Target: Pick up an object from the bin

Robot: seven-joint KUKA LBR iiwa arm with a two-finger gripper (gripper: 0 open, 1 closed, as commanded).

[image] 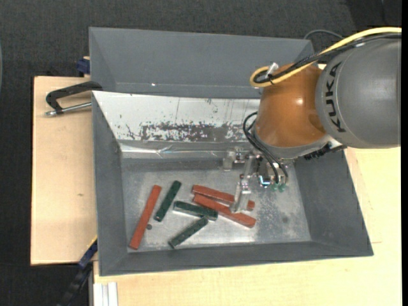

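My gripper [243,195] hangs low over the right end of a small cluster of sticks on the bin floor, right of centre. Directly under and beside it lie two flat red sticks [212,196], side by side and slanting down to the right. The end of the upper one shows at the gripper's right. A dark green stick [196,210] touches the red ones on their left. Whether anything is gripped cannot be made out.
Further left lie a dark green stick [167,201], a long red stick [145,217] and another dark green stick [189,231] near the front wall. The orange wrist cover and cables hang over the bin's right back part.
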